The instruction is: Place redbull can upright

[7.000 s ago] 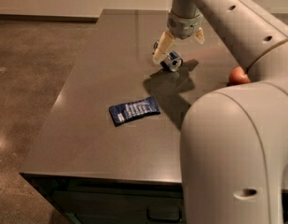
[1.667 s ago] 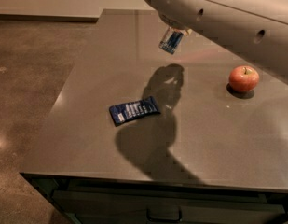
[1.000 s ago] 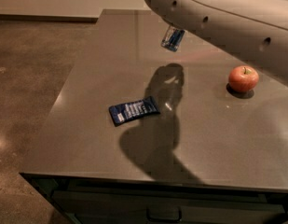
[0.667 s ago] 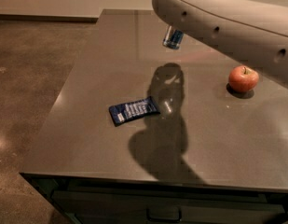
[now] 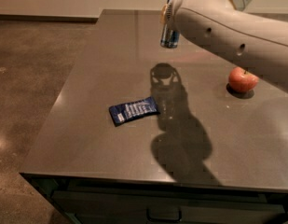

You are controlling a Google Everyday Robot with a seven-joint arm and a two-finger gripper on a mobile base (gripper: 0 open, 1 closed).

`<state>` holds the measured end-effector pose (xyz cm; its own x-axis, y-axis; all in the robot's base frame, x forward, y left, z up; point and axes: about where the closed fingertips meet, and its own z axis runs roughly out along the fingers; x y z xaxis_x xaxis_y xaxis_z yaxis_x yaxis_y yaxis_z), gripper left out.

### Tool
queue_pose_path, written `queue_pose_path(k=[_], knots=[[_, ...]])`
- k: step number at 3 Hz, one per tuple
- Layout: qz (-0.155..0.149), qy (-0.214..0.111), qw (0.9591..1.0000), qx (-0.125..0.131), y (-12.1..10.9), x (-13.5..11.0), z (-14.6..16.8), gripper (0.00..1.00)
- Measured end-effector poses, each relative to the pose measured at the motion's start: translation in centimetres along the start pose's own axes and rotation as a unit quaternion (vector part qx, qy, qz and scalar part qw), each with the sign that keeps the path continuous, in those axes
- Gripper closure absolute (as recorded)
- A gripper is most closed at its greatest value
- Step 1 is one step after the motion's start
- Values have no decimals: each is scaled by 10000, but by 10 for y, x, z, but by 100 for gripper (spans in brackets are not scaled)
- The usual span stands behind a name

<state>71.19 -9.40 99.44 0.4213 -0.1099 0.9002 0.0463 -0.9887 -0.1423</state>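
The redbull can [image 5: 169, 35], blue and silver, hangs nearly upright in the air above the far middle of the dark table [image 5: 101, 64]. Its shadow lies on the table just below it. My gripper [image 5: 166, 13] holds the can from the side at its top end. Most of the gripper is hidden behind my large white arm [image 5: 227, 27], which crosses the upper right of the view.
A flat dark blue snack packet [image 5: 133, 111] lies left of the table's middle. A red apple [image 5: 243, 80] sits at the right. The table's left and front edges drop to a brown floor [image 5: 27, 78].
The can was tilted in the gripper and now hangs nearly upright. The arm has shifted to the right. The packet and the apple have not moved.
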Motion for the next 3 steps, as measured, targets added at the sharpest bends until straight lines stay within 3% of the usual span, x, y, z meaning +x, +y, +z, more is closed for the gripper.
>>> queue_pose_path(k=[1,3], knots=[[-437,298,9975,473,-14,-12,0,100],[-970,871,9864,996,-18,-16,10,100]])
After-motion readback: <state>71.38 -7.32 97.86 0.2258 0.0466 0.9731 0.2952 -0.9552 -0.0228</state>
